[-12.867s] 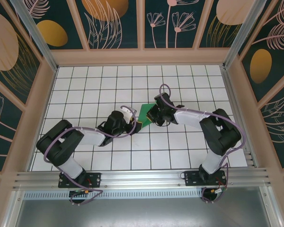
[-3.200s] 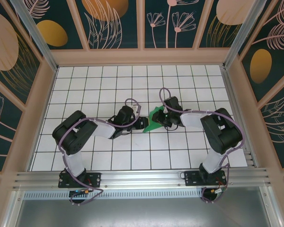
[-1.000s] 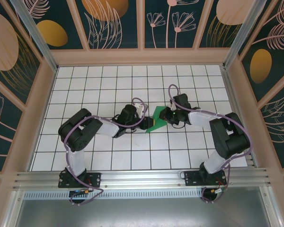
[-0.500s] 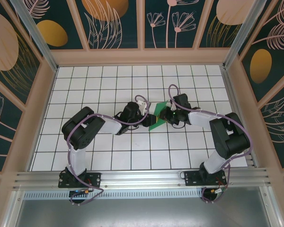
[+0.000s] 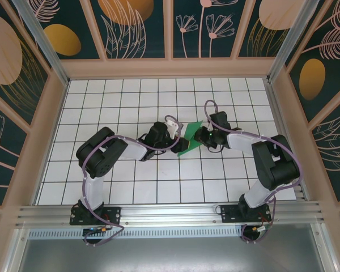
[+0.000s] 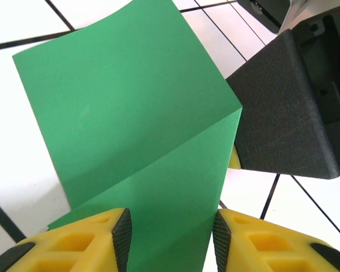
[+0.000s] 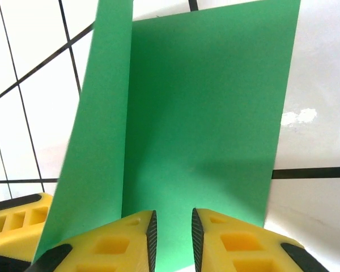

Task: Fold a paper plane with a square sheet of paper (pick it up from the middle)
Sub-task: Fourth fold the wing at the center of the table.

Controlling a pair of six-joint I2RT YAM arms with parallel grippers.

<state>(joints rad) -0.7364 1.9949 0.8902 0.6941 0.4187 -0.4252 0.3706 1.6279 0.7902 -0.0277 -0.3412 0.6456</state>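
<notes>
The square sheet of paper is bright green, folded along a crease, and lies on the white grid table between both grippers. My left gripper meets it from the left. In the left wrist view its yellow jaws stand well apart, and the green paper runs between them at the left gripper. My right gripper sits at the paper's right edge. In the right wrist view the right gripper has a narrow gap, with the paper showing through it and a raised flap on the left.
The right gripper's black body is close beside the paper's edge in the left wrist view. A left finger shows at the bottom left of the right wrist view. White gridded table extends all around, bounded by wooden walls.
The left arm has reached further right to the paper and its jaws have narrowed. The paper has shifted slightly right. The right gripper has moved right.
</notes>
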